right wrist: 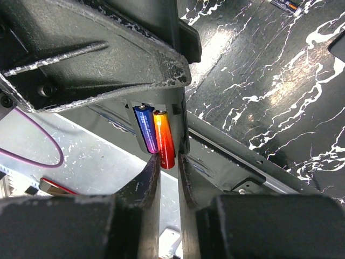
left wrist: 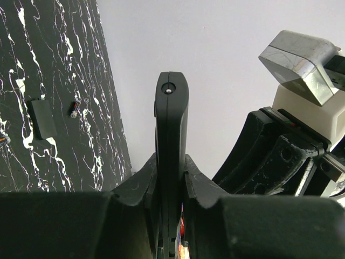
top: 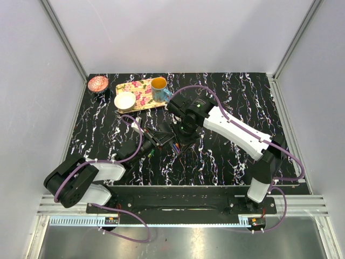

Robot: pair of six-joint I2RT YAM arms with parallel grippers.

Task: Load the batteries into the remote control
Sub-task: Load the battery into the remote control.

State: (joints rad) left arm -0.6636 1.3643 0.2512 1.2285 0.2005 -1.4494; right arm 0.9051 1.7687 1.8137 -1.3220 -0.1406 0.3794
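Note:
In the left wrist view the remote control (left wrist: pixel 171 108) stands edge-on, a thin black slab with my left gripper (left wrist: pixel 171 162) shut on it. The right wrist view looks into its recess (right wrist: pixel 173 105), where a blue-purple battery (right wrist: pixel 145 132) and a red-orange battery (right wrist: pixel 164 137) lie side by side. My right gripper (right wrist: pixel 168 162) is at the red-orange battery's lower end, its fingertips slightly parted around it. From above, both grippers meet mid-table, left (top: pixel 156 141) and right (top: pixel 180 137). A loose battery (left wrist: pixel 74 110) lies on the table.
A small flat black piece (left wrist: pixel 42 118) lies beside the loose battery. At the back left a floral yellow tray (top: pixel 144 97) carries a blue mug (top: pixel 159 89) and a white bowl (top: pixel 124 100). A pink bowl (top: pixel 98 83) sits in the corner.

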